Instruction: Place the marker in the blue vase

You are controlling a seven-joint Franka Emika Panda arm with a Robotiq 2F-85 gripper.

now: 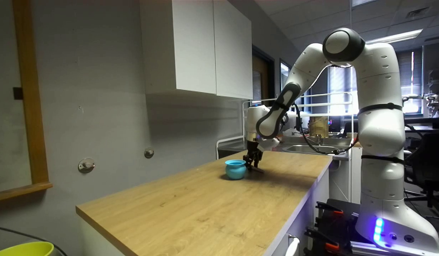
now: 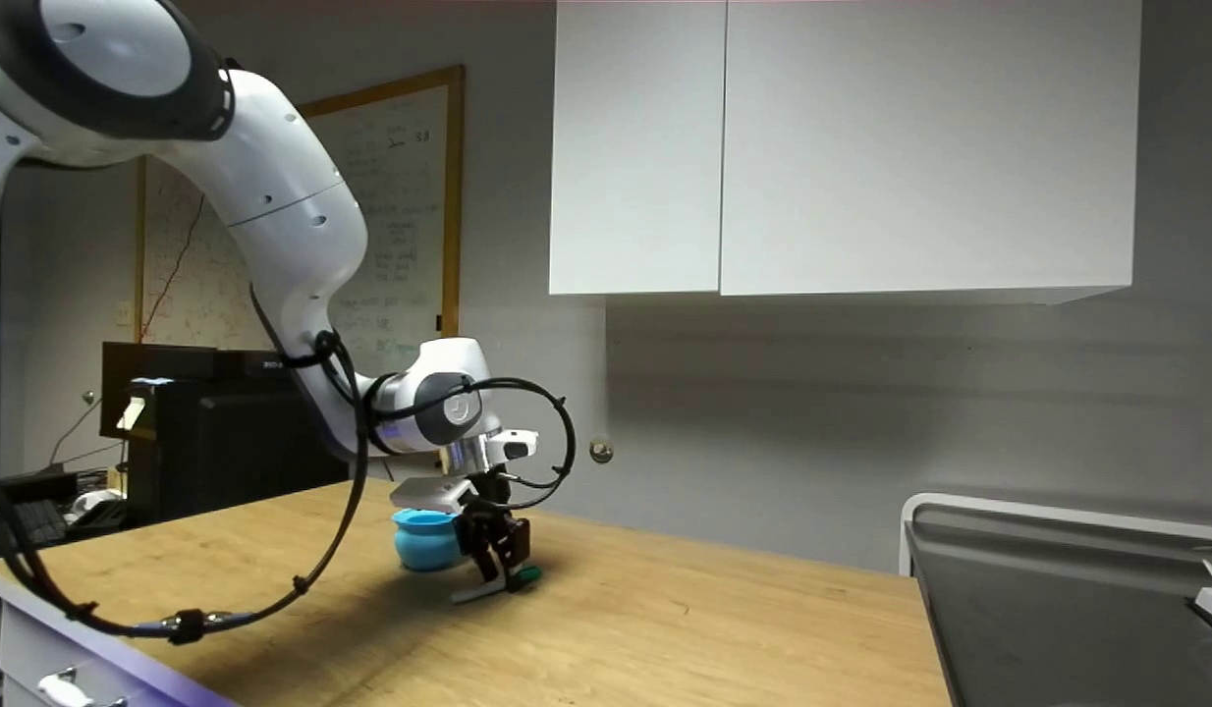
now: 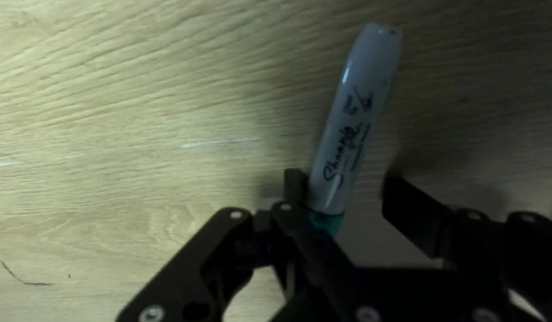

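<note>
On a pale wooden table [image 1: 191, 209], as I see it from the room, a white robot arm [image 1: 379, 89] holds its black pincer [image 3: 343, 190] low; its fingers [image 3: 410, 210] stand apart, one on each side of a marker [image 3: 354, 116] with a grey-white barrel and a green cap [image 2: 525, 576]; the marker lies on the table, right beside one finger, though I cannot tell whether they touch, and a plain gap parts it from the other, so nothing is gripped; near the pincer stands the blue vase [image 1: 236, 169], squat, round and upright, with the marker outside it; I judge the reaching done and the grasp not yet made; what remains is to close on the marker, lift it, carry it over the rim and let it drop inside.
</note>
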